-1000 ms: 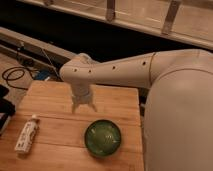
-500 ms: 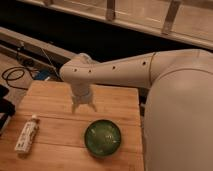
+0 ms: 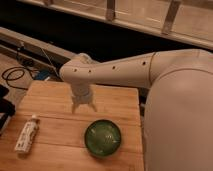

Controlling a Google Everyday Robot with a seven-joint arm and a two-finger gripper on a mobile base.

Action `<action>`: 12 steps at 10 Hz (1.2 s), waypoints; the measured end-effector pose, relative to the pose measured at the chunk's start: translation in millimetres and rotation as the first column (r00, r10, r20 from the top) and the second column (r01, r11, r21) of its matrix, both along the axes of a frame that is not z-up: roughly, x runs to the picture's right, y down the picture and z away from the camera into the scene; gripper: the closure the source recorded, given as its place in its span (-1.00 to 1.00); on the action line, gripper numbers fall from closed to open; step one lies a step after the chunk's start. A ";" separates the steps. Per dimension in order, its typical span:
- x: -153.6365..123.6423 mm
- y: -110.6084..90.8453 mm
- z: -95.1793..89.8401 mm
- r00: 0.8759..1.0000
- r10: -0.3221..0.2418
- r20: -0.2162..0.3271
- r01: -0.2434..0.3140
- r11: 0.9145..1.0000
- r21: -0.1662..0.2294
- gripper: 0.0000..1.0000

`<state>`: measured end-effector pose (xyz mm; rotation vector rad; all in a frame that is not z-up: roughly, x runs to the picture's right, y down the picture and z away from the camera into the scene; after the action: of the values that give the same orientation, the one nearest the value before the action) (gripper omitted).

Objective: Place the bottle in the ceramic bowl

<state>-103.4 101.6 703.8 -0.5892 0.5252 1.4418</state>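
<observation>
Hand [image 3: 84, 109] spread over table [image 3: 50, 97]; bottle [image 3: 27, 134] label illegible.

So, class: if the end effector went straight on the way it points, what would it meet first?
Likely the bare wooden table, as the open end effector points down, behind the ceramic bowl; depth is unclear.

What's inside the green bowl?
Nothing: the green ceramic bowl shows only its shiny glaze. The white bottle lies outside, on the wooden table. The gripper, open and empty, hangs beyond the bowl. Nothing covers the inside.
</observation>
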 end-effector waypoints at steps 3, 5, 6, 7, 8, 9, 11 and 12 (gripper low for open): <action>0.0 0.0 0.0 1.000 0.000 0.000 0.000 1.000 0.000 -0.30; 0.5 -1.2 -0.4 1.000 -0.002 -0.001 0.002 1.000 0.006 -0.30; -1.3 -3.6 -1.6 1.000 -0.011 0.010 0.011 1.000 0.028 -0.30; -9.5 -9.1 -3.4 0.999 -0.023 0.034 0.021 0.998 0.066 -0.30; -22.6 -16.1 -3.1 0.997 -0.041 0.058 0.035 0.994 0.100 -0.30; -39.9 -23.5 -3.0 0.995 -0.058 0.083 0.048 0.991 0.126 -0.30; -89.2 -38.0 -1.8 0.985 -0.104 0.137 0.079 0.981 0.177 -0.30; -121.4 -43.3 -2.9 0.977 -0.130 0.170 0.094 0.975 0.201 -0.30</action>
<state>-224.8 58.3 700.9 -0.5224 0.2664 1.2985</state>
